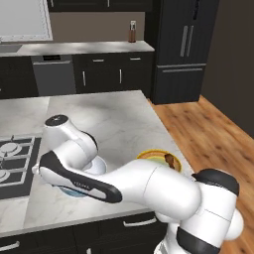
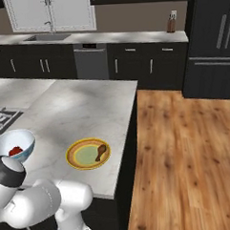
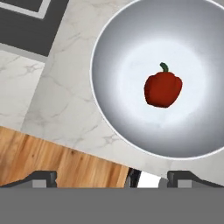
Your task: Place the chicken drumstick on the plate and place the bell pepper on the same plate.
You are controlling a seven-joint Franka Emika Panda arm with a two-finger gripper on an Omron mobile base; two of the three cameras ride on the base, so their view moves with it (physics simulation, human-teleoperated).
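The kitchen island (image 2: pixel 78 114) has a white, grey-veined marble top over dark cabinet fronts with bar handles. To the island's right lies a warm wooden plank floor (image 2: pixel 186 156), and a black cooktop (image 1: pixel 12 166) is set into the island's left part. Beyond the island a back counter carries a sink (image 2: pixel 46 38) below a pale window, a dishwasher (image 2: pixel 91 61), a knife block (image 2: pixel 171 22) and, at its right end, a tall dark refrigerator (image 1: pixel 186 44). No writing or brand can be read anywhere.

Near the island's front right corner sits the plate (image 2: pixel 74 159), with the chicken drumstick (image 2: pixel 101 152) lying on its right side. Left of the plate stands a white bowl (image 2: pixel 23 137) holding the bell pepper (image 3: pixel 163 89). The gripper (image 3: pixel 111 178) hovers above the bowl, jaws spread wide and holding nothing.
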